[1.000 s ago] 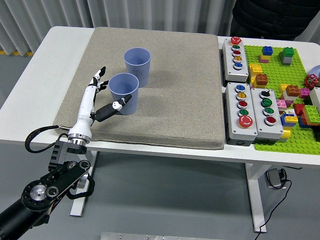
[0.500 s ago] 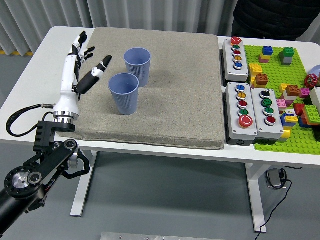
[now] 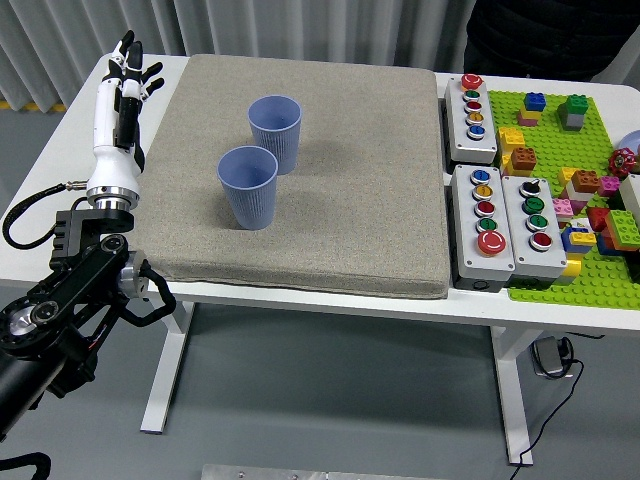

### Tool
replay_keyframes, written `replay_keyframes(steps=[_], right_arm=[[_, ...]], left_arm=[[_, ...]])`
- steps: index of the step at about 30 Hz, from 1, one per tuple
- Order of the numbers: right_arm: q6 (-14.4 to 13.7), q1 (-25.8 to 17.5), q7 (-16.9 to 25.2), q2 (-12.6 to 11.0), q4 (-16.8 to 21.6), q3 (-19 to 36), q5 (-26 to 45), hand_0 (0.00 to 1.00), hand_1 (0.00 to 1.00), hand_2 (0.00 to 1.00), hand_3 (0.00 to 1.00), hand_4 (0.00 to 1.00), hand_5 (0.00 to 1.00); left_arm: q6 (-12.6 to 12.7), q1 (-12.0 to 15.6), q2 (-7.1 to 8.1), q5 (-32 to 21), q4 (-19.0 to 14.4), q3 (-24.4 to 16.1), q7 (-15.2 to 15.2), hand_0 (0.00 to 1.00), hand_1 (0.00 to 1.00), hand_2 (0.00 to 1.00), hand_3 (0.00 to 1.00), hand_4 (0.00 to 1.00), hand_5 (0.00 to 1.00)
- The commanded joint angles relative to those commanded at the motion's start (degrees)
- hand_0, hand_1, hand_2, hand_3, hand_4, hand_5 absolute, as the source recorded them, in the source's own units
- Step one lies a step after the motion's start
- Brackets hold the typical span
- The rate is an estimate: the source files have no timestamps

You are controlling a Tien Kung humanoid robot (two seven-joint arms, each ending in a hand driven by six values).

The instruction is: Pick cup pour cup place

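Note:
Two blue ribbed paper cups stand upright on the grey mat (image 3: 350, 180). The near cup (image 3: 248, 187) is a little left of and in front of the far cup (image 3: 275, 133); they stand close together. My left hand (image 3: 126, 80) is raised over the table's left edge, well left of both cups, fingers spread and holding nothing. Its white forearm (image 3: 108, 150) rises from the black arm at the lower left. The right arm is out of view.
Three grey button boxes (image 3: 473, 105) (image 3: 484, 225) (image 3: 534, 226) sit right of the mat. A green baseplate (image 3: 560, 150) with several coloured bricks fills the far right. A person in dark clothing (image 3: 540, 35) stands at the far side, top right.
My left hand let go of the near cup and drew back up and to the left, from beside the cup to the table's left edge. Both cups stay in place.

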Motion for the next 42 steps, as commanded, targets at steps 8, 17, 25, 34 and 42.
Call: replay_keyframes(steps=[8,17,25,34,42], right_arm=[[-0.1,0.0,0.0,0.1,0.0,-0.1,0.1,0.7,0.706,0.669,0.636,0.059,0.31],[0.0,0.4,-0.2,0.1,0.0,-0.3,0.0,0.7,0.706,0.669,0.636,0.062,0.316],[0.6,1.8,-0.2,-0.3,0.1,0.9,-2.6,0.7,0.706,0.669,0.635,0.062,0.321],[-0.1,0.9,0.0,0.1,0.0,0.4,-0.4,0.7,0.706,0.669,0.635,0.063,0.324],[0.0,1.3,0.0,0.2,0.0,0.6,-0.9,0.7,0.706,0.669,0.635,0.05,0.304]], left_arm=[[-1.3,-2.2,0.32,-4.7,1.3,-3.9,0.1,0.765,0.801,0.95,0.948,0.896,0.998],[-1.4,-3.4,1.21,-2.9,1.4,-4.0,0.6,0.764,0.8,0.946,0.944,0.896,0.998],[-1.1,-2.7,2.42,-2.3,0.2,-6.2,0.5,0.756,0.782,0.922,0.938,0.894,0.998],[-0.9,-0.7,1.84,-2.2,-0.3,-8.4,0.1,0.755,0.783,0.924,0.936,0.893,0.998],[-0.8,-0.4,0.62,-2.1,-0.5,-8.0,0.1,0.75,0.783,0.92,0.933,0.893,0.998]])
